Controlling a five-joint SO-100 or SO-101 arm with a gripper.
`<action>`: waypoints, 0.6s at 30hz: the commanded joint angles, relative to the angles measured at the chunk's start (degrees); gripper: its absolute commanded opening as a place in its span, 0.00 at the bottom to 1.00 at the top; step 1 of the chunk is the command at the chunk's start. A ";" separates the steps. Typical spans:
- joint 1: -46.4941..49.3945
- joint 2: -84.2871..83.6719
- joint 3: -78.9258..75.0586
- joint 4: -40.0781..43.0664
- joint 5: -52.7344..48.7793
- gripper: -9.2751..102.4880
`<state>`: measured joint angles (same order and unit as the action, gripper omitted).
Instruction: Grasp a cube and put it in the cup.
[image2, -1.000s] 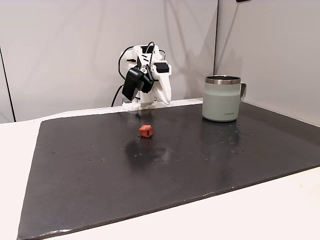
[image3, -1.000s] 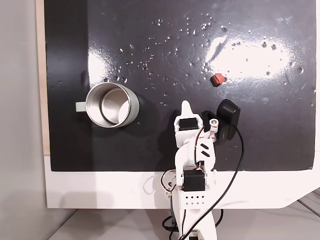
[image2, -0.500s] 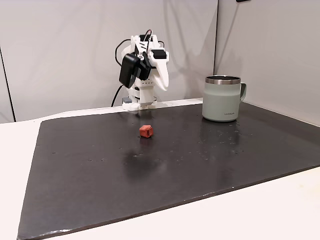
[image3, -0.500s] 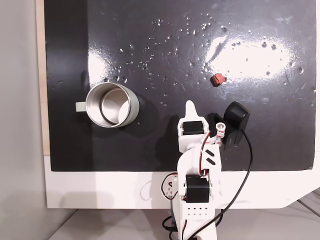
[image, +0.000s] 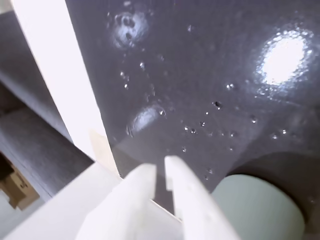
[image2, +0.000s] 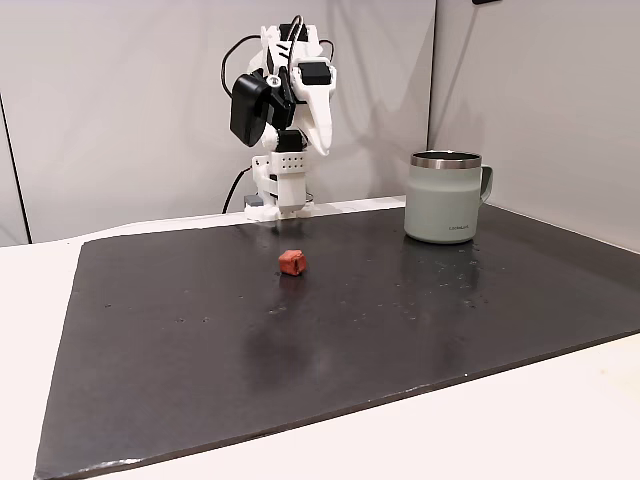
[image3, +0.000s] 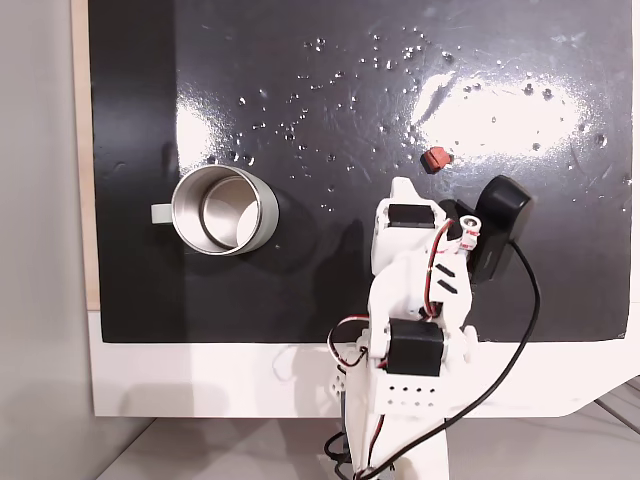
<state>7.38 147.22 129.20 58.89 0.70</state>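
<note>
Plainly, the cube (image2: 293, 262) lies untouched on the dark mat (image2: 200, 350), and the arm is raised well above it.

It sits alone near the mat's middle in a fixed view, well apart from the cup (image2: 445, 197), which stands upright and open-mouthed toward the mat's far right corner, ready to receive it. Seen from above in a fixed view, the cube (image3: 435, 159) lies just beyond the arm's front end and slightly to its right, with the cup (image3: 224, 210) off to the left. The gripper (image: 161, 172) in the wrist view has its white fingers drawn nearly together with only a narrow slit between them and nothing pinched; part of the cup's pale wall (image: 255, 207) shows to the right of them. Judging by this, the reach down to the cube has not begun, and the fingers would need to spread first.
</note>
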 joint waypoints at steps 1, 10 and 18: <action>1.58 -8.70 -10.37 2.37 3.96 0.08; 4.66 -34.63 -30.85 10.81 15.29 0.08; 6.50 -52.56 -46.23 22.24 29.53 0.08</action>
<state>13.27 97.82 89.82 77.61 26.19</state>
